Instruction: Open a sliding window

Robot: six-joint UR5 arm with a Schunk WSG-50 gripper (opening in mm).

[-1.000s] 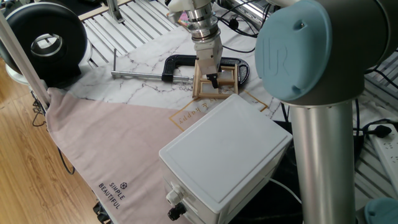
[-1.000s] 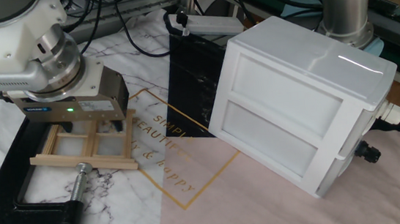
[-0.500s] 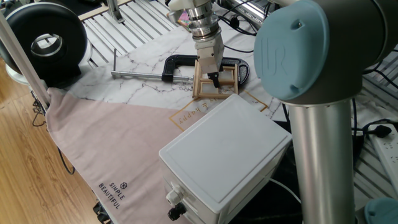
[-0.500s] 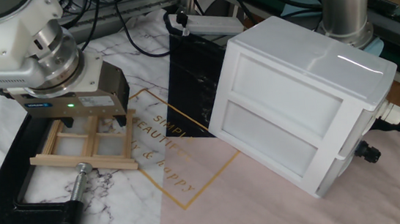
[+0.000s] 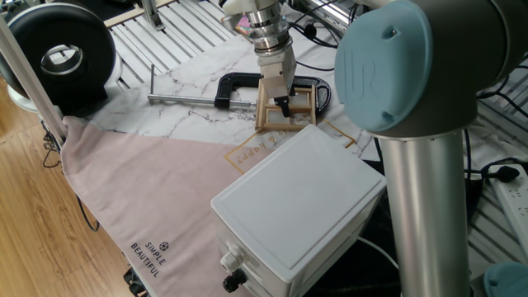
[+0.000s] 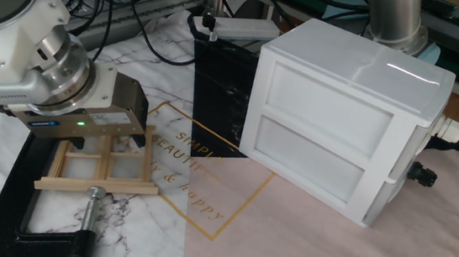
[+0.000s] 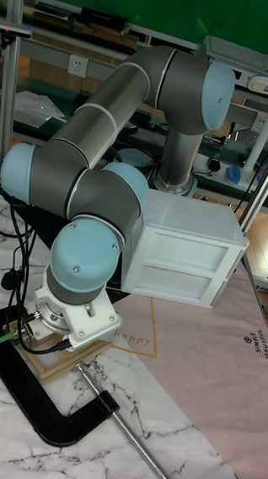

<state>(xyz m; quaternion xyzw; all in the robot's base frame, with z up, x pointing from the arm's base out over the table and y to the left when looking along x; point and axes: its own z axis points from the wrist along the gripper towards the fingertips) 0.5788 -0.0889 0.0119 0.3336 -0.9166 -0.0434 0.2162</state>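
Observation:
The sliding window (image 6: pixel 91 182) is a small light wooden frame with cross bars, lying flat on the marble-patterned surface. It also shows in one fixed view as the window (image 5: pixel 279 125) and in the tall view as the window (image 7: pixel 58 363). My gripper (image 6: pixel 107 143) points down at a slant over the window's far half. Its two dark fingertips (image 6: pixel 139 140) are spread wide and reach down to the frame, with nothing pinched between them. From the opposite side the gripper (image 5: pixel 281 102) covers the frame's middle. The panes under it are hidden.
A black C-clamp (image 6: pixel 16 237) grips the window's near edge, its screw rod (image 5: pixel 181 99) sticking out sideways. A large white box (image 6: pixel 343 126) stands on the pink cloth (image 5: pixel 157 198) beside the window. A black round device (image 5: pixel 62 58) sits at the table's corner.
The gripper has stayed still above the window. The wooden frame and the clamp lie where they were.

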